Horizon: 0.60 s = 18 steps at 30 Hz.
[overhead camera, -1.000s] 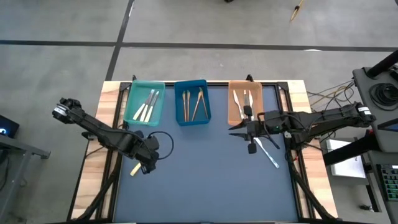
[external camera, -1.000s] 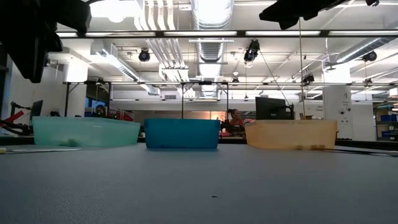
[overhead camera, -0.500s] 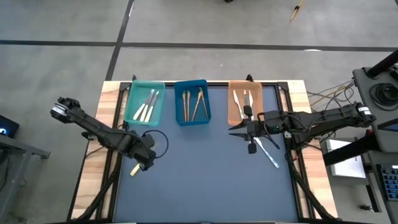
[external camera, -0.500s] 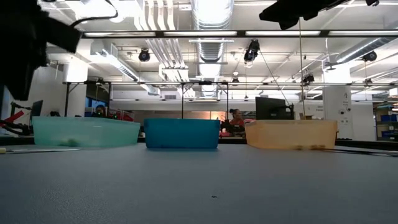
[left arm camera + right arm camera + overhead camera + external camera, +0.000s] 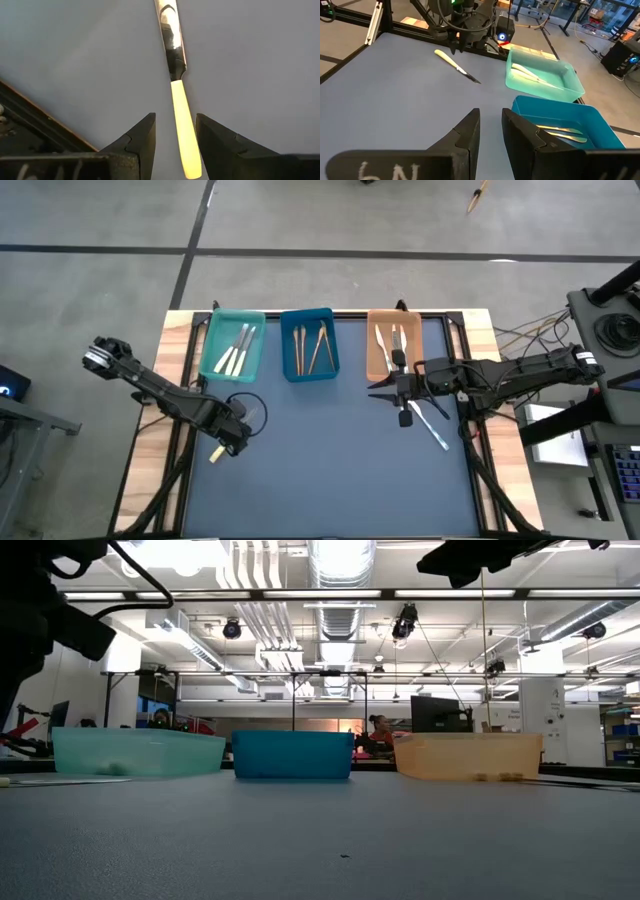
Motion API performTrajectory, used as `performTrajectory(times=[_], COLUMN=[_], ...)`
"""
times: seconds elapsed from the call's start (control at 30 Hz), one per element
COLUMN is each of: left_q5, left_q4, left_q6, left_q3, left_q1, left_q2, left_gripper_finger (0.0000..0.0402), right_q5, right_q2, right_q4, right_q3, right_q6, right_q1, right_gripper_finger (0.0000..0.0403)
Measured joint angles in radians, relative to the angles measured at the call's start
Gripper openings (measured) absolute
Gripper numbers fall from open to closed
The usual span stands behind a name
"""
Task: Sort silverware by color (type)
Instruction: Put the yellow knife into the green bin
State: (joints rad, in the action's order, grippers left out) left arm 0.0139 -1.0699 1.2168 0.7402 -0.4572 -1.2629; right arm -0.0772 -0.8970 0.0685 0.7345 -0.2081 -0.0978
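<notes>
on the dark grey table mat (image 5: 330, 460), near its left edge, a cream-yellow handled knife with a shiny steel blade (image 5: 179, 87) lies flat. the left gripper (image 5: 175, 137) hangs just above it, fingers parted either side of the handle, not gripping. further back on the right, the right gripper (image 5: 385, 392) holds its fingers slightly apart around nothing, beside loose pale blue handled pieces (image 5: 430, 418). farthest, a teal rectangular plastic tray (image 5: 234, 345), blue tray (image 5: 307, 343) and orange tray (image 5: 393, 340) hold sorted cutlery.
</notes>
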Motion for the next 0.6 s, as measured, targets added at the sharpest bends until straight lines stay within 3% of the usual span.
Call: performTrajectory(times=[0.6], left_q5=[0.000], left_q4=[0.007], left_q6=[0.042], left_q3=[-0.003], left_q1=[0.000], left_q2=[-0.001], left_gripper_finger=[0.0121], right_q5=[0.000], right_q2=[0.000], right_q4=[0.000], right_q3=[0.000], right_q6=[-0.001], right_q1=[0.000], right_gripper_finger=[0.0072])
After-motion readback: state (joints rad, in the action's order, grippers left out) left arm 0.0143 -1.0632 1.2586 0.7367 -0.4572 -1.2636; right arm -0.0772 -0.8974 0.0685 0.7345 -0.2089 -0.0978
